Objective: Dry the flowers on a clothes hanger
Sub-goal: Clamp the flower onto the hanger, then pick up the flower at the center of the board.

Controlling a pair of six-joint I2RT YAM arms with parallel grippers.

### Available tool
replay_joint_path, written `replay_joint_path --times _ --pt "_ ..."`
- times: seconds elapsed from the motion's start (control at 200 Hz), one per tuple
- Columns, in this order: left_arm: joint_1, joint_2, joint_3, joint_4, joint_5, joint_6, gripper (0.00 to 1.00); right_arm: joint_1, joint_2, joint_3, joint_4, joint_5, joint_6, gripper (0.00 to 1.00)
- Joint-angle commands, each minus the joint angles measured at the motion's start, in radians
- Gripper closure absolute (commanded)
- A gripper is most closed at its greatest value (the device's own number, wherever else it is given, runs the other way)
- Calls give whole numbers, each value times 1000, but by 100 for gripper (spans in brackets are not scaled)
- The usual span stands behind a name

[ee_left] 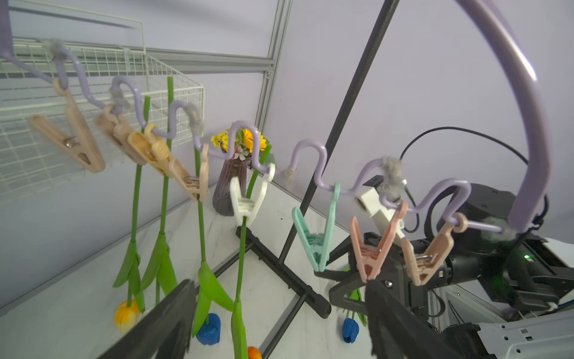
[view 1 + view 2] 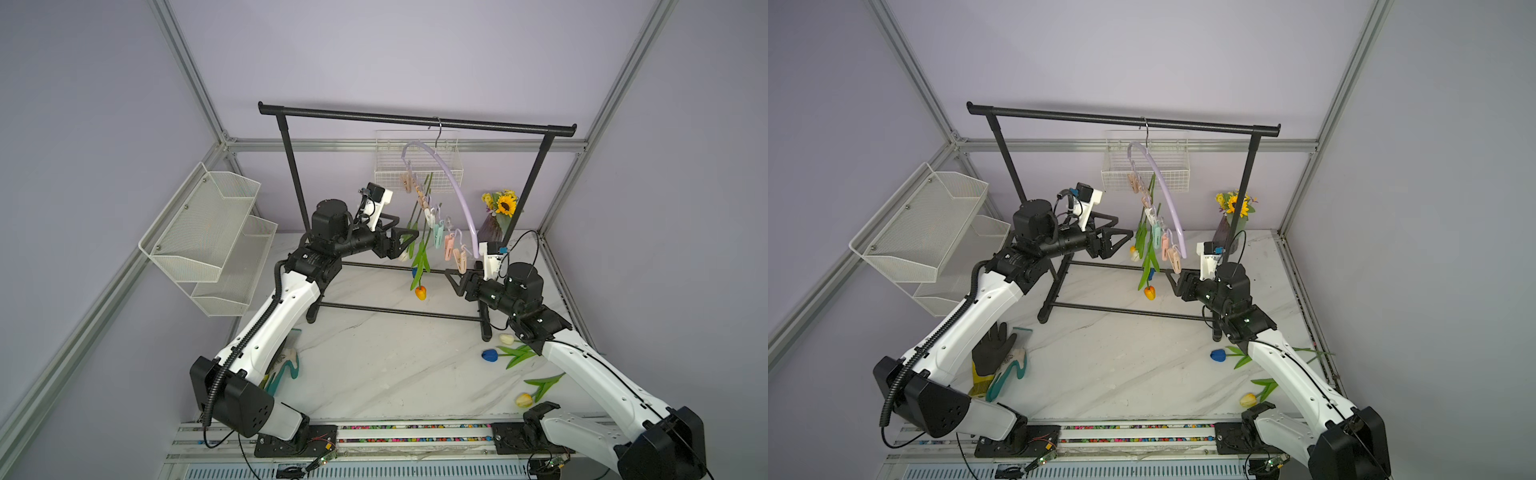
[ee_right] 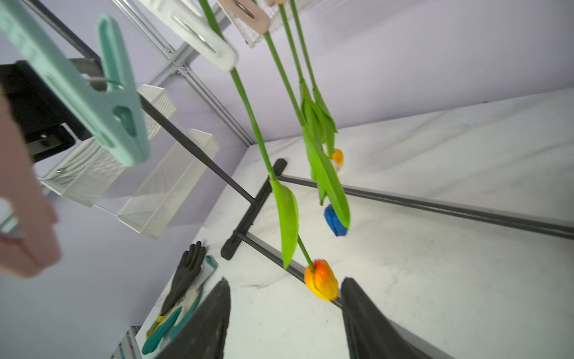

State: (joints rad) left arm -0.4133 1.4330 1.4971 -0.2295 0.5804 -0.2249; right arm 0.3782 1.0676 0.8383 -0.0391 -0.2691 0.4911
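The lilac clothes hanger hangs tilted from the black rack, its pastel pins in a row. Several flowers hang head down from the upper pins; the lowest is an orange tulip held by the white pin. The mint pin and the pink pin hold nothing. My left gripper is open beside the hanging stems. My right gripper is open under the hanger's low end, close to the orange head. A white tulip, a blue tulip and a yellow tulip lie on the table.
The black garment rack stands across the back, its base bars on the marble table. A sunflower vase stands at the back right. A wire basket hangs on the wall, and white mesh shelves at the left. Gloves lie front left.
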Motion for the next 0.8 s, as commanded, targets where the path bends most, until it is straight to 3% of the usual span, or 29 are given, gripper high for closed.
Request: replay_joint_path --times 0.0,0.215,0.535,0.65,0.795 --pt "5 -115 -100 5 -121 -10 15 7 -51 -23 -231 182 34 39" --pt "4 -238 -322 -13 -289 -10 15 5 -145 -134 -350 436 156 30" --pt "4 -256 -447 -82 -351 -57 14 -16 -157 -186 -507 736 330 25" --pt "5 -248 -470 -77 -360 -86 14 -58 -147 -198 -557 795 399 25" --pt "5 -231 -482 -76 -359 -110 15 -191 -139 -235 -566 756 460 26"
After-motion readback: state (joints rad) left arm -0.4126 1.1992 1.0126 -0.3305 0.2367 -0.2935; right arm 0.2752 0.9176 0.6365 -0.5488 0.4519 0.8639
